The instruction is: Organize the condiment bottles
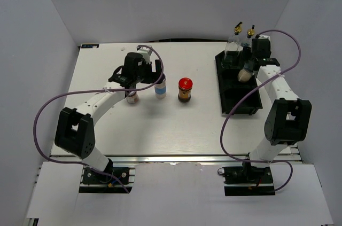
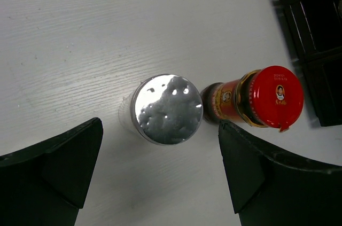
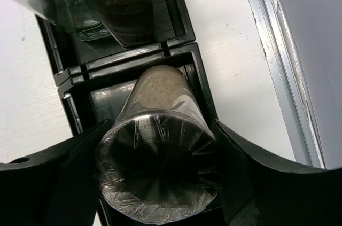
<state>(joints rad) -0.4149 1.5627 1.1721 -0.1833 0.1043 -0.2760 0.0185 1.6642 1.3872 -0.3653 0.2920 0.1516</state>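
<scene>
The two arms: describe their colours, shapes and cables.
Both the left arm and right arm have white tubular links between blocky black joint housings, on black bases. A purple cable loops along each. The fingers are matte black, broad and wedge-shaped.

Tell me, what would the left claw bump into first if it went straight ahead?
Most likely the silver-topped shaker. It stands right in line with the open left claw, between its fingers, cap facing it. How far off is unclear.

The red-lidded jar [image 2: 251, 100] stands just beside the shiny-topped shaker [image 2: 167, 109], seemingly crowding that side; open table [image 2: 80, 33] lies opposite.
</scene>
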